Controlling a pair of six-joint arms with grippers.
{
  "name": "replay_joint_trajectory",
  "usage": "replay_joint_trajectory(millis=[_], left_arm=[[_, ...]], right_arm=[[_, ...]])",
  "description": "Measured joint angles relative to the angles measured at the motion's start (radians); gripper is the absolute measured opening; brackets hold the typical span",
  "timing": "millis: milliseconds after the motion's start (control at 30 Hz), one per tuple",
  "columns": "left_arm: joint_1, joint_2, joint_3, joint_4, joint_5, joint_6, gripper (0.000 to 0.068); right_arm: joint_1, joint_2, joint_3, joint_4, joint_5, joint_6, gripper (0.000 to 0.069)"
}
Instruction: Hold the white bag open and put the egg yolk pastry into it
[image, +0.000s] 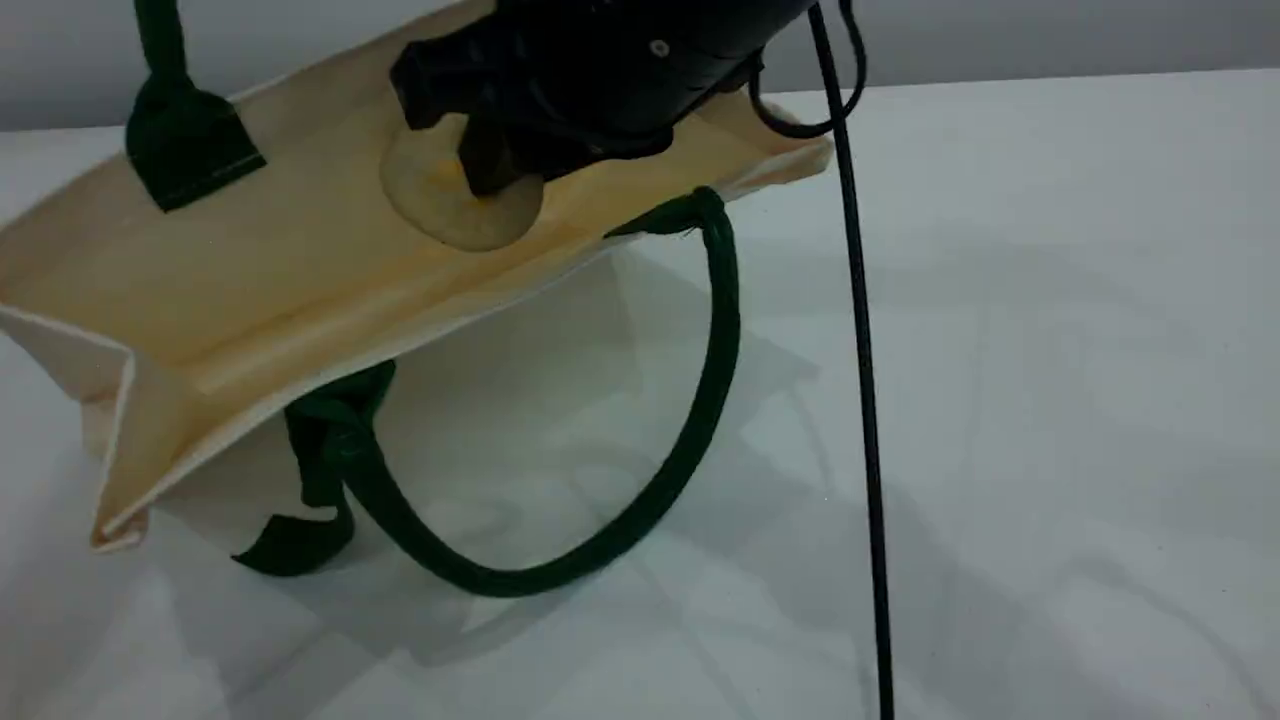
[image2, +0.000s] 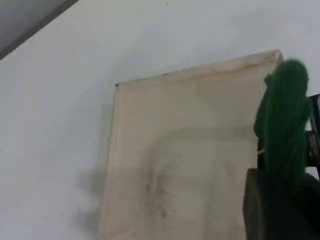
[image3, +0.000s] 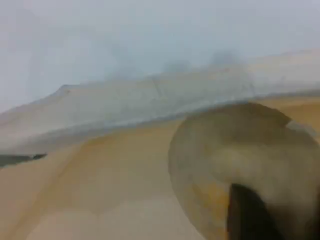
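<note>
The white bag (image: 250, 270) hangs tilted over the table with its mouth facing the camera. One dark green rope handle (image: 165, 60) runs up out of the top left of the scene view. In the left wrist view that handle (image2: 285, 115) sits in my left gripper (image2: 285, 200), which is shut on it beside the bag's outer wall (image2: 185, 160). My right gripper (image: 480, 150) reaches into the bag's mouth and its fingers are closed on the egg yolk pastry (image: 440, 205), a pale bun with orange specks. The right wrist view shows the pastry (image3: 240, 155) inside the bag (image3: 100, 175), against a dark fingertip (image3: 250, 215).
The bag's second green handle (image: 700, 400) hangs down in a loop onto the white table (image: 1050, 400). A thin black cable (image: 865, 400) drops from the right arm straight down past the bag's right end.
</note>
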Motion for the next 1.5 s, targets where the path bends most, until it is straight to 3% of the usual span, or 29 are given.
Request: replay_joint_trajectory(millis=[233,367,733,1033,1267,1500], left_arm=[[0.000,0.000,0.000,0.000,0.000,0.000,0.0096],[0.000,0.000,0.000,0.001,0.000,0.000,0.0096],[0.000,0.000,0.000,0.003,0.000,0.000,0.0096],[0.000,0.000,0.000,0.003,0.000,0.000,0.0096],[0.000,0.000,0.000,0.003,0.000,0.000,0.0096],[0.000,0.000,0.000,0.000,0.000,0.000,0.0101]], right_arm=[[0.004,-0.003,0.000,0.012,0.024,0.003,0.0564],[0.005,-0.032,0.000,0.005,0.046,0.003,0.0643],[-0.041,-0.202,0.001,-0.185,0.180,0.054,0.0586],[-0.250,-0.352,0.001,-0.350,0.295,0.172,0.0584],[-0.439,-0.384,0.000,-0.361,0.324,0.197,0.0583],[-0.487,-0.383,0.000,-0.358,0.335,0.198,0.0582]])
